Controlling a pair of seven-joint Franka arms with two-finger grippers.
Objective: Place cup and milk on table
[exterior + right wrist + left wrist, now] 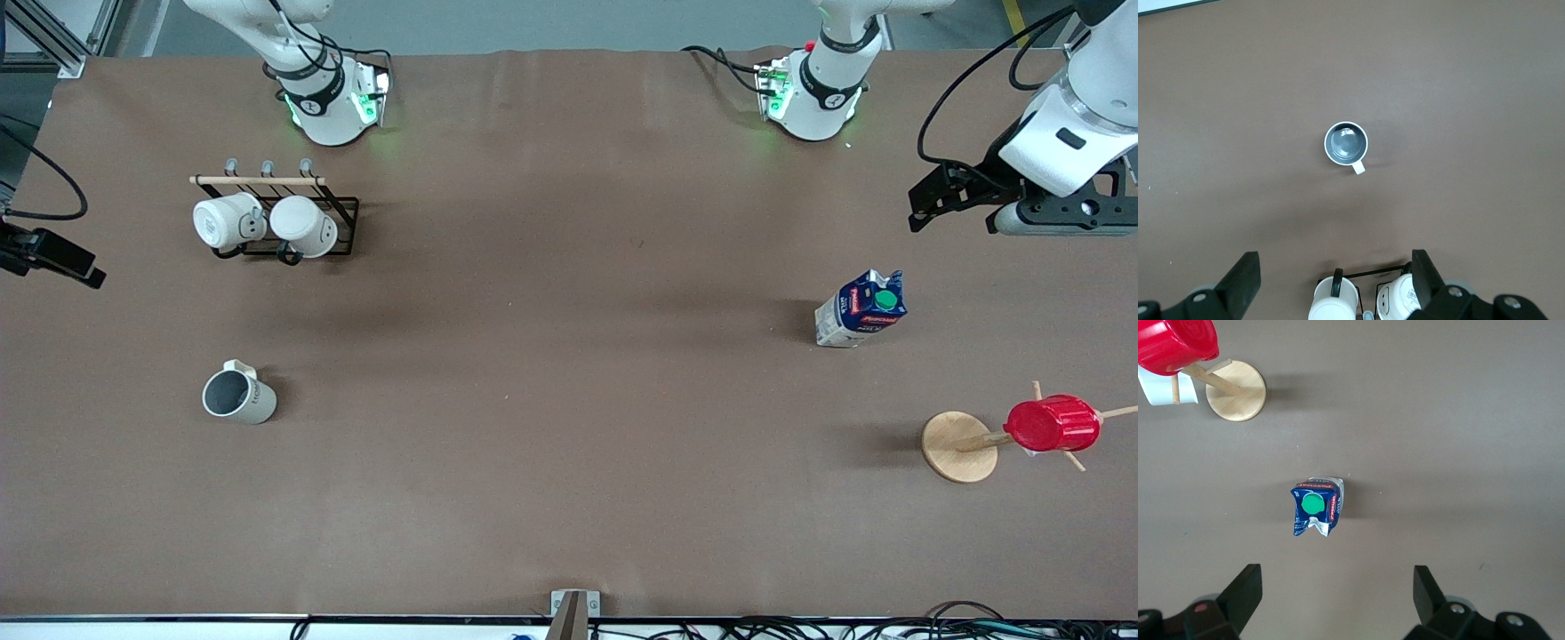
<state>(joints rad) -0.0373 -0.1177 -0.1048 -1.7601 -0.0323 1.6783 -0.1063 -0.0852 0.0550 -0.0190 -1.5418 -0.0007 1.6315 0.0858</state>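
The cup [238, 396] [1346, 143], pale grey with a dark inside, stands upright on the brown table [551, 427] toward the right arm's end. The milk [861, 308] [1317, 507], a blue and white carton with a green cap, stands on the table toward the left arm's end. My left gripper [1062, 212] [1338, 577] hangs high over the table near the milk, open and empty. My right gripper [49, 253] [1336, 263] is also up in the air and open, with nothing between its fingers; the cup lies well below it.
A black wire rack [342, 209] holding two cream-white mugs [229, 220] [1333, 305] stands farther from the front camera than the cup. A wooden peg stand [958, 446] [1238, 390] carries a red ribbed cup [1053, 424] [1175, 343], nearer the front camera than the milk.
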